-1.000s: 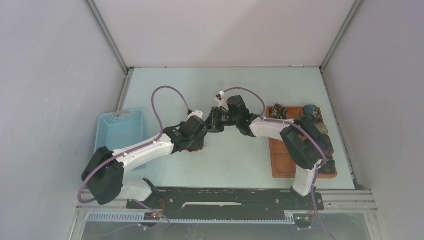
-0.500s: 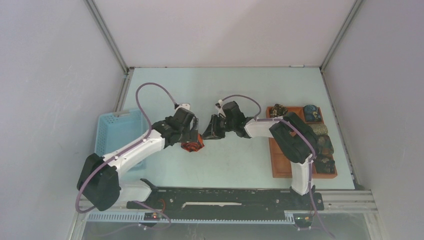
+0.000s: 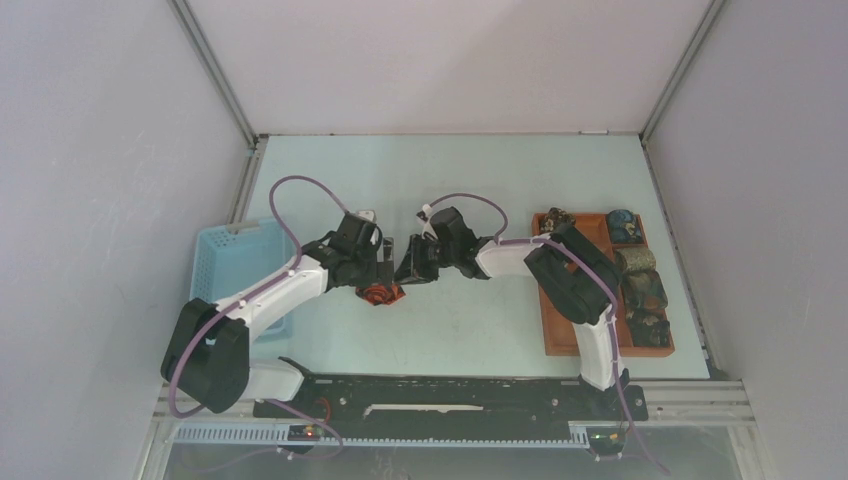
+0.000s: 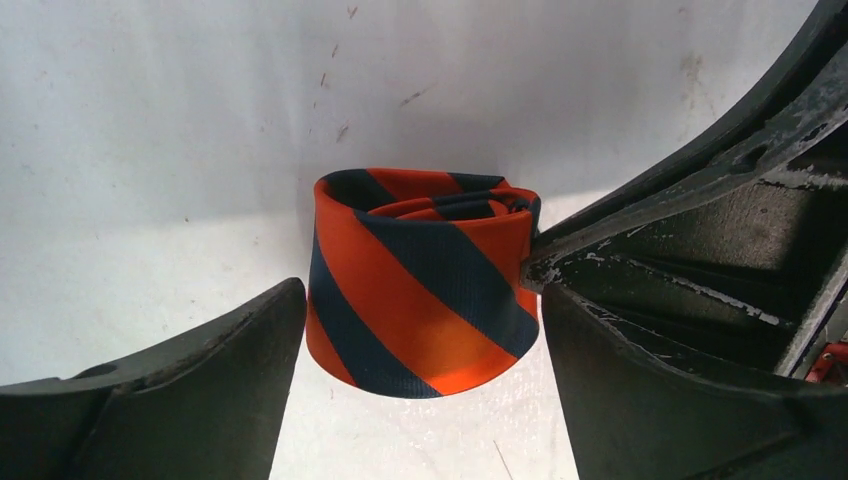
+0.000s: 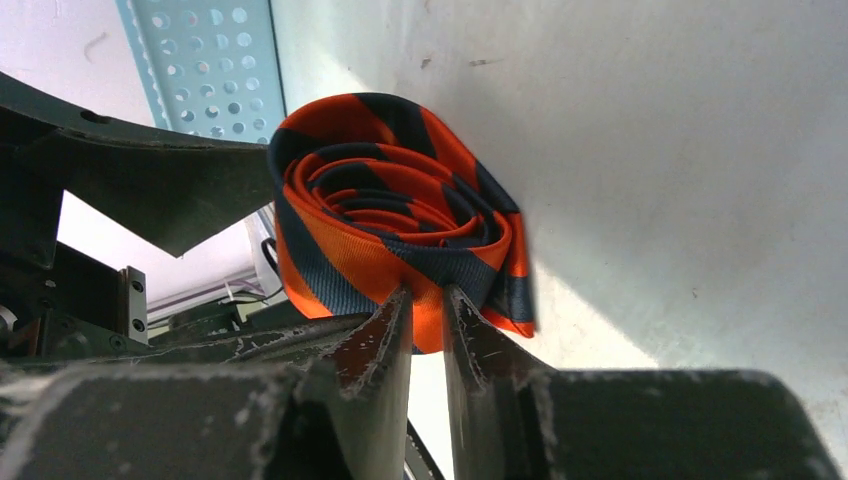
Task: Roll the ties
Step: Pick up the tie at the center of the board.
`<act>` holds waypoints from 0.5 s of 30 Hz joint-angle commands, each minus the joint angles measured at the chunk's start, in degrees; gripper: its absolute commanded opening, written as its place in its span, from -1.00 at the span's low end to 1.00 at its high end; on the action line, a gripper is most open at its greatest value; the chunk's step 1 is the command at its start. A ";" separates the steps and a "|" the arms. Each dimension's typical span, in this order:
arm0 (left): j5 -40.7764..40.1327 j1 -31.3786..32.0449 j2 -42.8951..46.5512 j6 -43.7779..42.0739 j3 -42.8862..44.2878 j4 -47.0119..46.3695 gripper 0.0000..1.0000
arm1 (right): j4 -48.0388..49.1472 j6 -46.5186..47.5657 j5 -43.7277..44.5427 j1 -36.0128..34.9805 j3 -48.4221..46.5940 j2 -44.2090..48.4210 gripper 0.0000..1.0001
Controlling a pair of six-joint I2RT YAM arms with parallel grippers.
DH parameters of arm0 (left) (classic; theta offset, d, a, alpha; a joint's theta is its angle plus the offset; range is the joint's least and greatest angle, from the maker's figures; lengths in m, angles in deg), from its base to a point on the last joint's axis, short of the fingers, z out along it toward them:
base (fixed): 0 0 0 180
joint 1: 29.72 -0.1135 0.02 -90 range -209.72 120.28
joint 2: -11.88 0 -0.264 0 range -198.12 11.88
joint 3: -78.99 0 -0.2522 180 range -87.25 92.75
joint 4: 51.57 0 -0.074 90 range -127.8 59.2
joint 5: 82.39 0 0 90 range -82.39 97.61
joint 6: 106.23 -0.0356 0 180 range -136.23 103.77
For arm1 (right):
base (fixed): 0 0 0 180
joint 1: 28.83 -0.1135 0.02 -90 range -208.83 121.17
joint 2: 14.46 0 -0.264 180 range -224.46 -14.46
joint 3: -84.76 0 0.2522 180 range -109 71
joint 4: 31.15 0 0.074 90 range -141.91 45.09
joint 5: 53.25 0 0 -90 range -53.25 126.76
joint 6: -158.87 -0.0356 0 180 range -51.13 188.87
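The red-orange and black striped tie (image 4: 425, 285) is wound into a roll standing on the table (image 3: 470, 320), also seen from above as the tie (image 3: 380, 294). My left gripper (image 4: 418, 296) is open, with a finger on each side of the roll and a narrow gap at each. My right gripper (image 5: 427, 300) is shut on the roll's outer layer at its lower edge, where the tie (image 5: 390, 220) shows its spiral. From above, the left gripper (image 3: 383, 272) and right gripper (image 3: 406, 270) meet over the roll. Several dark rolled ties (image 3: 640, 290) sit in the tray.
A brown compartmented tray (image 3: 565, 330) lies at the right. A light blue perforated basket (image 3: 235, 260) stands at the left, behind the left arm, and also shows as the basket (image 5: 210, 60) in the right wrist view. White walls enclose the table on three sides.
My left gripper has opened wide and let go of the roll, uncovering it from above. My right gripper has come down to the roll.
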 commanded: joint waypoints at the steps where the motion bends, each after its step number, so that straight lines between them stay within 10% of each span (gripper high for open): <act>1: 2.97 -0.89 -0.10 -0.64 -1.00 -2.58 0.85 | 3.45 -1.19 -0.45 -0.64 -1.90 -1.49 -0.60; 7: 0.76 -0.98 2.02 -0.34 -1.02 -1.31 0.77 | 2.12 0.85 -1.29 -0.59 -1.88 -0.16 -0.55; 15: 1.22 -1.16 0.72 -0.61 -1.30 -1.19 0.56 | -3.46 5.64 -0.98 0.01 -1.86 3.05 0.10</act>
